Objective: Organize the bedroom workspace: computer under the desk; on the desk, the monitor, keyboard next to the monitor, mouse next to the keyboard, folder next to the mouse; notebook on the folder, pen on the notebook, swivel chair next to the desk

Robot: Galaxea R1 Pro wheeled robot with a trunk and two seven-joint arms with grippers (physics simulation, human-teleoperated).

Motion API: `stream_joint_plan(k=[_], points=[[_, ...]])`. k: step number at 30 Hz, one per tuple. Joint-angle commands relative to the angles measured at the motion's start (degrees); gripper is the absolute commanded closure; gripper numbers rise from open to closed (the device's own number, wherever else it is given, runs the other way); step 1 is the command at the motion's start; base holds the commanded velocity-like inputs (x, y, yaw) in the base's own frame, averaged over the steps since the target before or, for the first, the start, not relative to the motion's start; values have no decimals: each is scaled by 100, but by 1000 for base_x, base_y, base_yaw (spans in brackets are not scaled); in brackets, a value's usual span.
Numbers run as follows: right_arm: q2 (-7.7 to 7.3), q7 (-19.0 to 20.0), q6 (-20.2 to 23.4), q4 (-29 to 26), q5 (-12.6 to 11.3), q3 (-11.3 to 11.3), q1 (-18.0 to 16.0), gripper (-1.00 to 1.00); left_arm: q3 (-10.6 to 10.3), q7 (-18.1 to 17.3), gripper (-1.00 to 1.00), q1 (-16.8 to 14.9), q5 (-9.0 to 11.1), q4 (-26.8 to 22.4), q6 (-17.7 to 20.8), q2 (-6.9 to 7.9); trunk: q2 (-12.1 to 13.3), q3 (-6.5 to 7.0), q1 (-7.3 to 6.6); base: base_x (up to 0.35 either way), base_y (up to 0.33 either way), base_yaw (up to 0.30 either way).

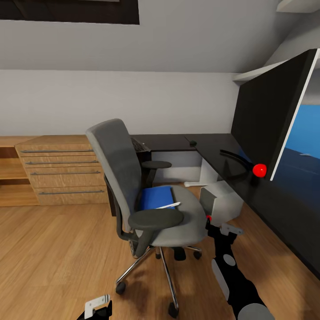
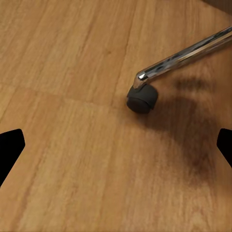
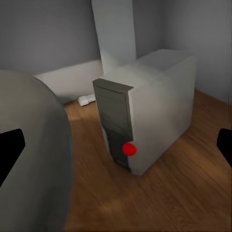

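The grey swivel chair (image 1: 133, 178) stands on the floor left of the black desk (image 1: 213, 149). The blue folder (image 1: 154, 197) lies on its seat, and the white pen (image 1: 168, 206) lies at the folder's near edge. I cannot tell the notebook apart from the seat. The monitor (image 1: 271, 111) stands on the desk at right. The keyboard (image 1: 139, 144) and mouse (image 1: 193, 143) lie at the desk's far end. The computer (image 3: 150, 116) stands under the desk. My right gripper (image 3: 116, 150) is open beside the seat, facing the computer. My left gripper (image 2: 116, 150) hangs open over the floor near a castor (image 2: 141, 98).
A light-wood drawer chest (image 1: 62, 171) stands against the back wall at left. A red ball marker (image 1: 259, 170) shows at the monitor's lower edge and on the computer front (image 3: 128, 149). Wooden floor (image 1: 53, 258) lies open left of the chair.
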Motion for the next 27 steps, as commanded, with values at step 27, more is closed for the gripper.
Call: stream_joint_plan(k=[27], points=[[-240,700,911,-285,-1135,-100,-3,-100,8,8,-100,-2,20,2,-16,-3,-2,-5,-1,0,0,0]])
